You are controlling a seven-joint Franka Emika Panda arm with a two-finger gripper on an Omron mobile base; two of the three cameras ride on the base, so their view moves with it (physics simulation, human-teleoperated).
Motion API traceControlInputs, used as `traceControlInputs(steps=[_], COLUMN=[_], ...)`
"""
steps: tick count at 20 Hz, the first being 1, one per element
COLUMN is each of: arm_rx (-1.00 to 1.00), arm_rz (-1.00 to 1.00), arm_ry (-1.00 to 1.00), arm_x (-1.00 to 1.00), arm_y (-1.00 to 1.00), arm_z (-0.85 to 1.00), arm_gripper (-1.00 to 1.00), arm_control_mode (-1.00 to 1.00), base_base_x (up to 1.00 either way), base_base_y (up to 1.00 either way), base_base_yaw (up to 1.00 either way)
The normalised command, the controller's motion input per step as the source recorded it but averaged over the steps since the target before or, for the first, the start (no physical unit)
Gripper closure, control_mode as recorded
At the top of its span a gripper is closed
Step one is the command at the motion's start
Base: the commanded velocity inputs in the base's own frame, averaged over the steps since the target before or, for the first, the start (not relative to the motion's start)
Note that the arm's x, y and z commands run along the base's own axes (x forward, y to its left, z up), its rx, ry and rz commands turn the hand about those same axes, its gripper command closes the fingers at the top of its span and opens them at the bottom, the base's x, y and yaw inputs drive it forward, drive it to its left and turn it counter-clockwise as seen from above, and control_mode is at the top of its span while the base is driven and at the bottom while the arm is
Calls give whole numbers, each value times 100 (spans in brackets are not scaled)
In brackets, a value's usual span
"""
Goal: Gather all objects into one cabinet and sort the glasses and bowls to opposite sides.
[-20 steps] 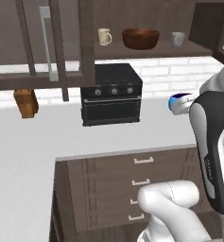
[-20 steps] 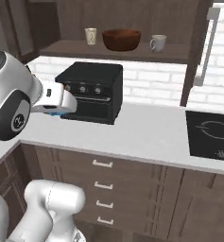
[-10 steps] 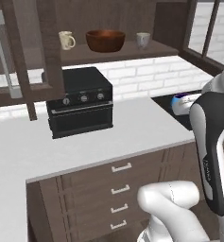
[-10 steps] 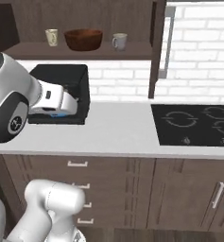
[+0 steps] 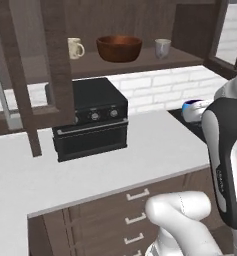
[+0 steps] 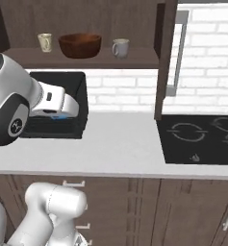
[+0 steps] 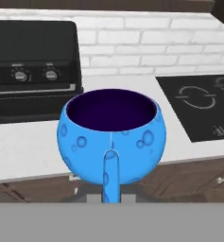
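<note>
The pincer (image 7: 111, 196) was pinching the small, likely light, rigid and slick blue mug (image 7: 111, 139) by its near rim, carried upright above the surface (image 7: 33, 151), calling for steady handling.

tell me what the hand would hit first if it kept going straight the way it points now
Probably the white brick wall behind the counter. The hand, shut on the blue mug, points over the white countertop, between the black oven box and the cooktop. Depth is hard to judge.
</note>
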Motion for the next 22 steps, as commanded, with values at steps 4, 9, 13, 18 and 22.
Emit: traceControlInputs(steps=[4, 9, 13, 18, 22], arm_rx=[0, 0, 0, 0, 0], arm_rz=[0, 0, 0, 0, 0], arm_ry=[0, 0, 0, 0, 0], arm_x=[0, 0, 0, 0, 0], arm_y=[0, 0, 0, 0, 0], arm_z=[0, 0, 0, 0, 0], arm_gripper=[100, 100, 100, 100, 100], arm_control_mode=[100, 100, 100, 100, 100], base_base_x=[45, 31, 37, 47, 51], base_base_y=[-19, -24, -1, 0, 0], base_base_yaw=[18, 15, 4, 5, 12])
